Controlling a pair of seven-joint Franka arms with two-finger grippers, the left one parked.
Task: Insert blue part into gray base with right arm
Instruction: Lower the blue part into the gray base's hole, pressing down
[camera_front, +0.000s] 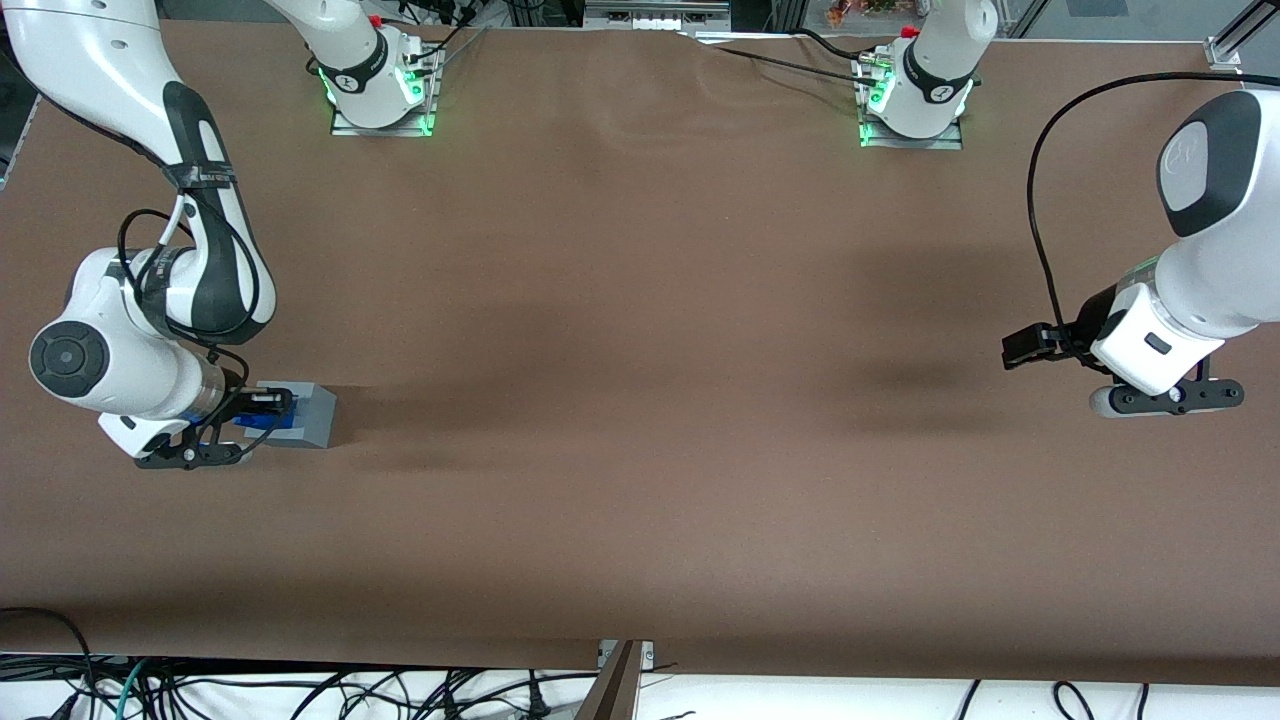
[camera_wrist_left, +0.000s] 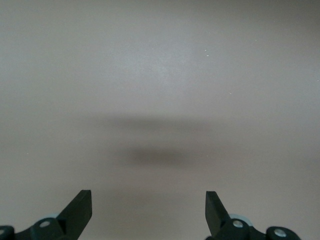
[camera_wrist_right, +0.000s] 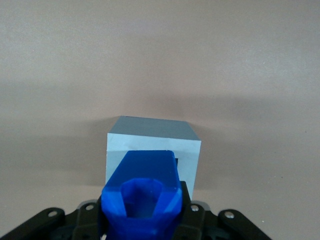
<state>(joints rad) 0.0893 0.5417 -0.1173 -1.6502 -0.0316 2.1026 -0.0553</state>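
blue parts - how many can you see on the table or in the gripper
1. The blue part is held in the right arm's gripper, over the gray base at the working arm's end of the table. No others show.

We see the small bright-blue plastic part (camera_wrist_right: 142, 192) held in the black two-finger gripper (camera_front: 262, 404) | directly above the light-grey cube base (camera_wrist_right: 152, 148) | base rests on the brown table, toward the working arm's end.
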